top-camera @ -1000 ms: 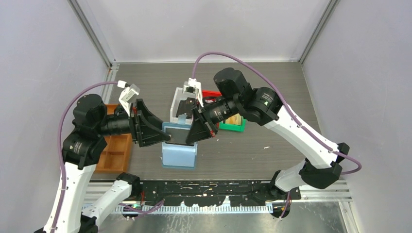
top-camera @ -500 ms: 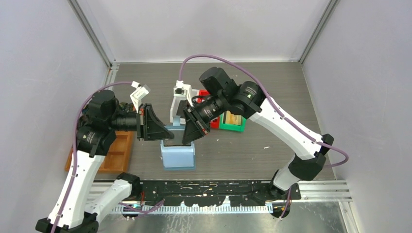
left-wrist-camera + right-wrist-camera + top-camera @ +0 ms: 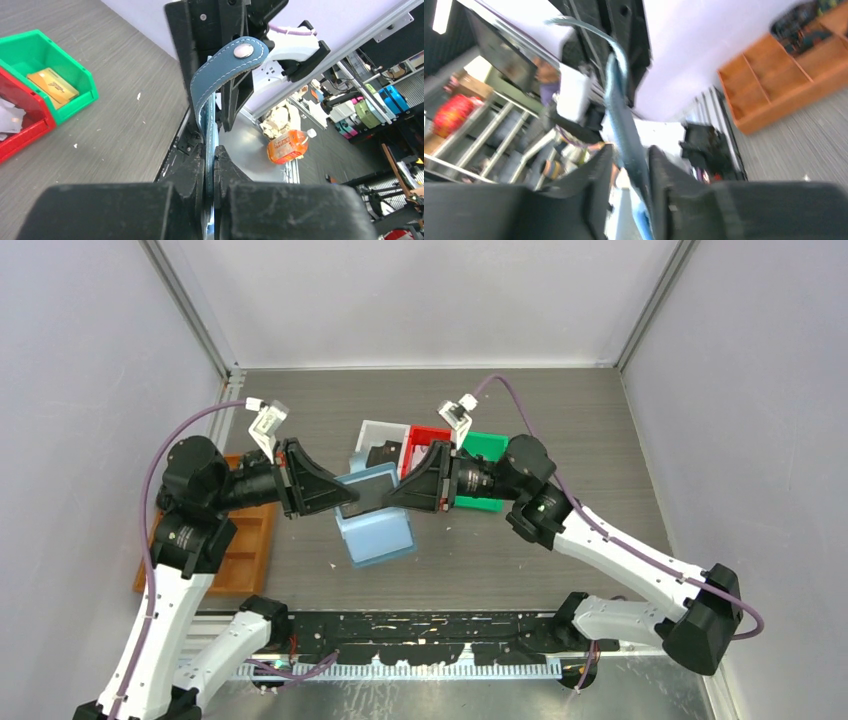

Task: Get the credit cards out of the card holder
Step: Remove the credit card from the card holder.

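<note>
— How's the left claw (image 3: 209,152)?
— Clamped tight on one edge of the small flat blue stitched folding card holder (image 3: 225,67), held aloft. My right claw (image 3: 630,157) straddles its other edge; too blurred to tell whether it pinches
— And progress?
— Thin gold cards lie in the green plastic bin (image 3: 75,105); what remains inside is hidden, so partway, I reckon
</note>
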